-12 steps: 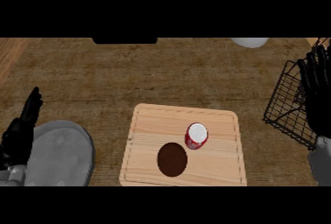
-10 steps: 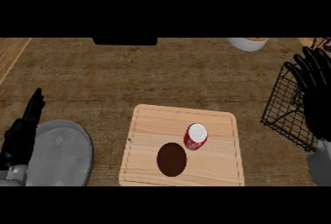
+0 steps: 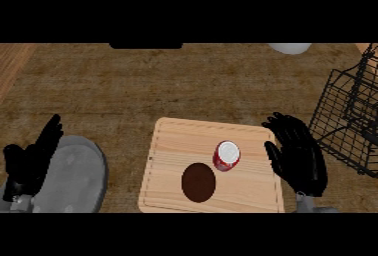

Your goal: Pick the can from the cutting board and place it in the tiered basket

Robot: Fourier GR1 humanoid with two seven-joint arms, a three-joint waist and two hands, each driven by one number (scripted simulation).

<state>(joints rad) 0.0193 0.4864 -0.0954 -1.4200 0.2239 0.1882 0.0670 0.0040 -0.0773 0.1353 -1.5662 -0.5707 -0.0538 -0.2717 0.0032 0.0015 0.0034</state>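
A red can [image 3: 226,156] with a white top stands on the wooden cutting board [image 3: 173,145], right of the board's middle. My right hand [image 3: 298,155] is open over the board's right edge, fingers straight and pointing away, a short gap right of the can. The black wire tiered basket [image 3: 351,115] stands at the right edge of the view. My left hand [image 3: 31,160] rests open at the far left, fingers up, over a grey plate's edge.
A dark brown round item [image 3: 198,182] lies on the board in front of the can. A grey plate [image 3: 70,175] sits left of the board. A white bowl [image 3: 289,47] and a dark object [image 3: 145,45] lie at the counter's far edge.
My right hand has come down from beside the basket to the board's right edge, near the can. The view has shifted a little. The can has not moved.
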